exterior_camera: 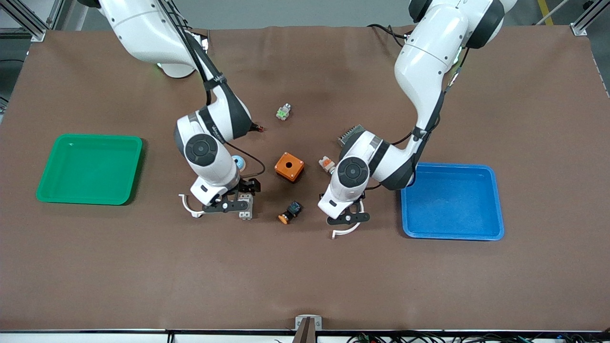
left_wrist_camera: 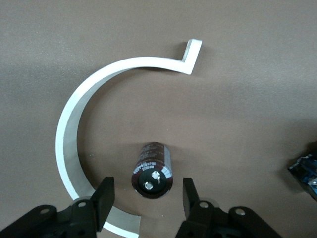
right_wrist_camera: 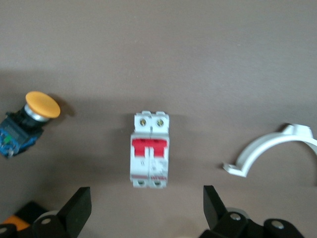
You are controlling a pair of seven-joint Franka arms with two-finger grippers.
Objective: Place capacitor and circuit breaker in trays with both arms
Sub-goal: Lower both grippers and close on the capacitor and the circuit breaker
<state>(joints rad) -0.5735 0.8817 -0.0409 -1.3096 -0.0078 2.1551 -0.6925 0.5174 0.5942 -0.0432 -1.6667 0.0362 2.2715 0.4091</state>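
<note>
— So, how many arms are at work on the brown tabletop [exterior_camera: 305, 276]?

— Two. The left tool [left_wrist_camera: 143, 201] hangs low over the single capacitor [left_wrist_camera: 152, 170], its black fingers [left_wrist_camera: 103, 201] spread, one on each side and neither touching. The capacitor stands upright on the tabletop, inside the curve of a white C-shaped guard [left_wrist_camera: 74, 124].

— And the other arm?

— The right tool [right_wrist_camera: 143, 210] is over the one circuit breaker [right_wrist_camera: 149, 156], fingers [right_wrist_camera: 79, 210] spread wide and clear of it. The breaker lies flat, its red toggles facing up, toward the right arm's end of the tabletop.

— What else is counted there?

— Two trays: a green tray [exterior_camera: 47, 190] at the right arm's end and a blue tray [exterior_camera: 495, 228] at the left arm's end. One orange box [exterior_camera: 289, 166] with a round hole sits between the arms, and one orange-capped push button [exterior_camera: 289, 212] lies nearer the front camera than the box. A small green-and-white part [exterior_camera: 283, 112] lies farther from the camera, and a white-and-orange part [exterior_camera: 326, 163] sits beside the box.
</note>
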